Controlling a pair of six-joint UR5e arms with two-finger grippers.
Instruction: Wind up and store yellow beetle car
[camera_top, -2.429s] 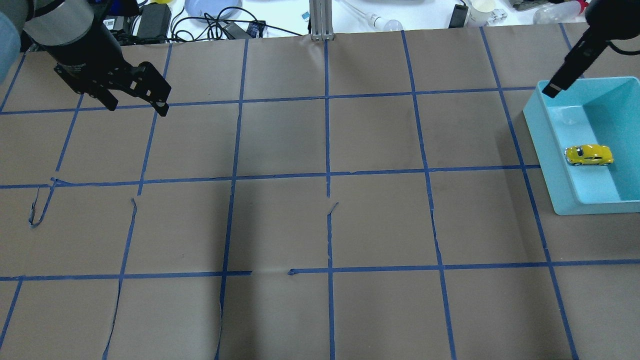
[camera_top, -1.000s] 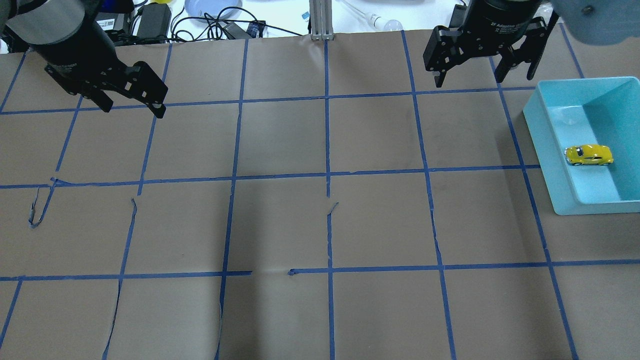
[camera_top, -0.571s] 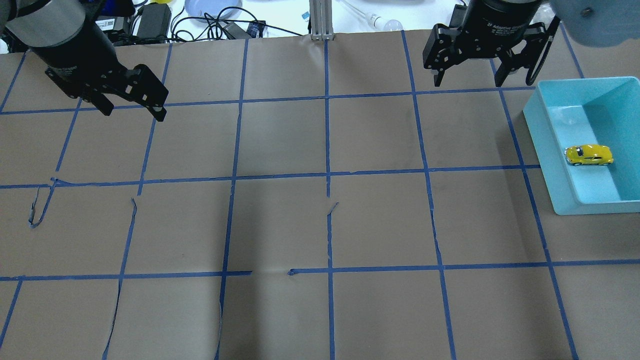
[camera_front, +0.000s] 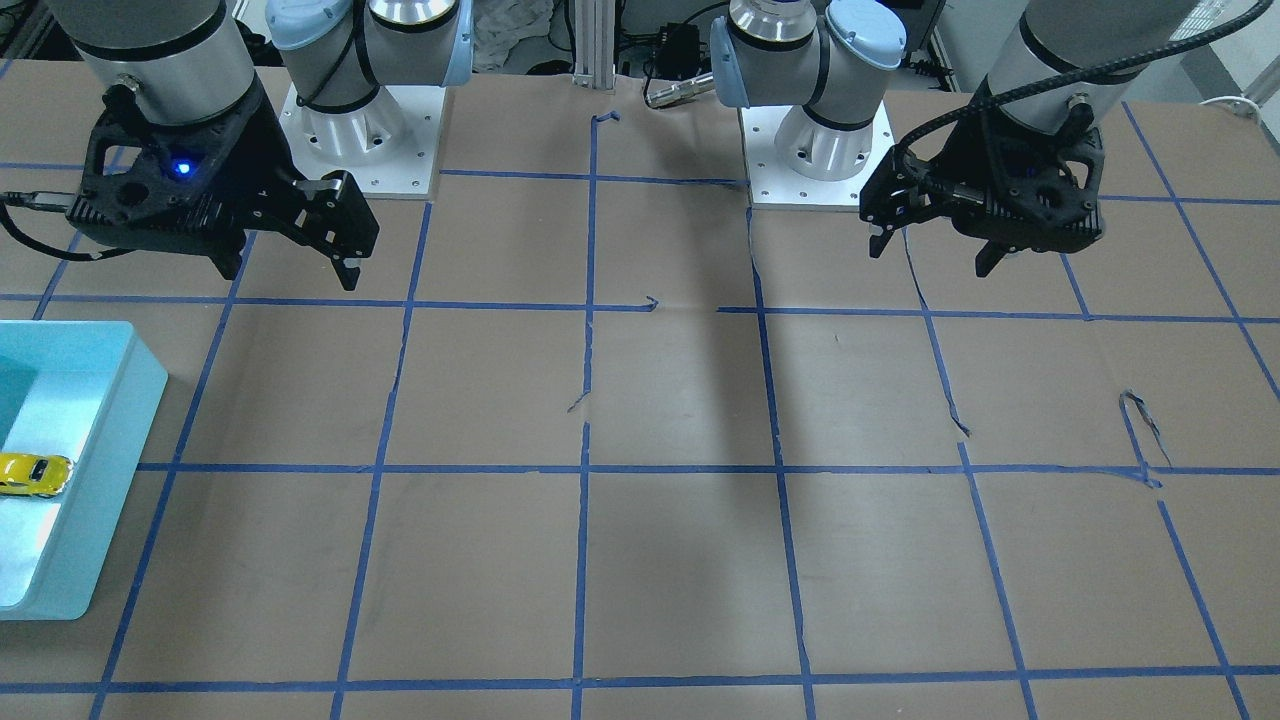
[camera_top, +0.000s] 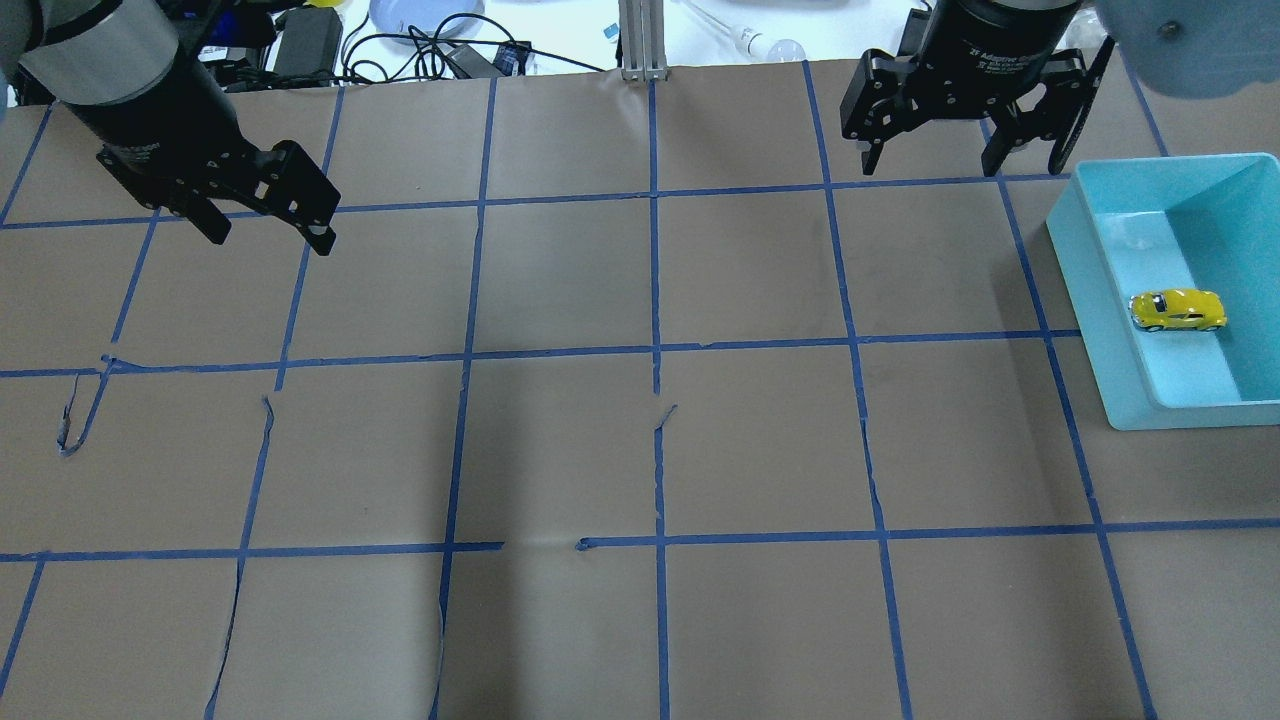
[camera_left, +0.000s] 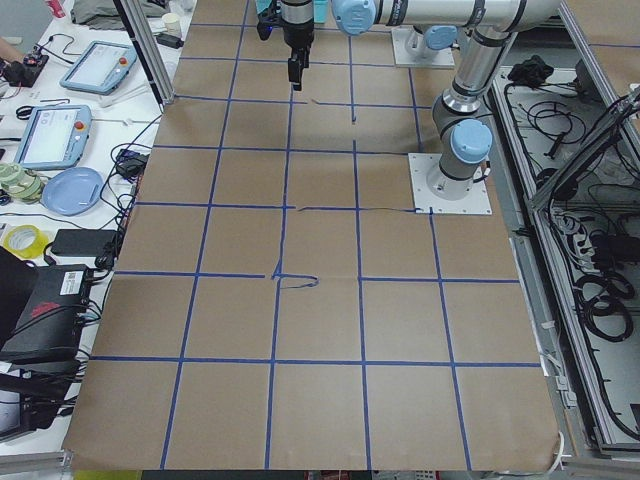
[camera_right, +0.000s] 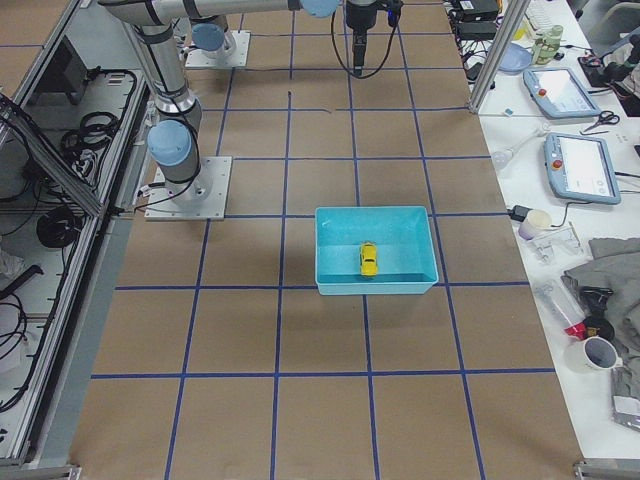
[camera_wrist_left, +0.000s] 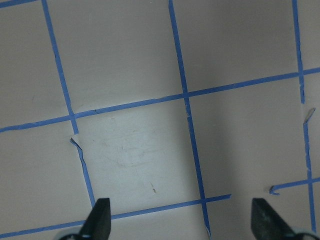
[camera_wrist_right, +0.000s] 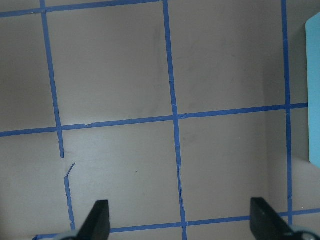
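The yellow beetle car (camera_top: 1177, 310) lies on the floor of a light-blue bin (camera_top: 1095, 290) at the table's right side. It also shows in the front view (camera_front: 33, 472) and the right side view (camera_right: 368, 259). My right gripper (camera_top: 928, 165) is open and empty. It hangs over the paper at the far edge, left of the bin's far corner and well apart from the car. My left gripper (camera_top: 270, 238) is open and empty over the far left of the table. Both wrist views show only paper and tape between spread fingertips (camera_wrist_left: 100, 215) (camera_wrist_right: 97, 215).
Brown paper with a blue tape grid (camera_top: 655, 350) covers the table, and some tape is torn and lifted (camera_top: 70, 430). An aluminium post (camera_top: 640, 40), cables and a blue plate (camera_top: 420, 15) lie beyond the far edge. The bin's edge (camera_wrist_right: 314, 90) shows in the right wrist view.
My right arm swung away from above the bin's far corner to left of it, gripper pointing down and open. My left gripper drifted slightly. The car has not moved.
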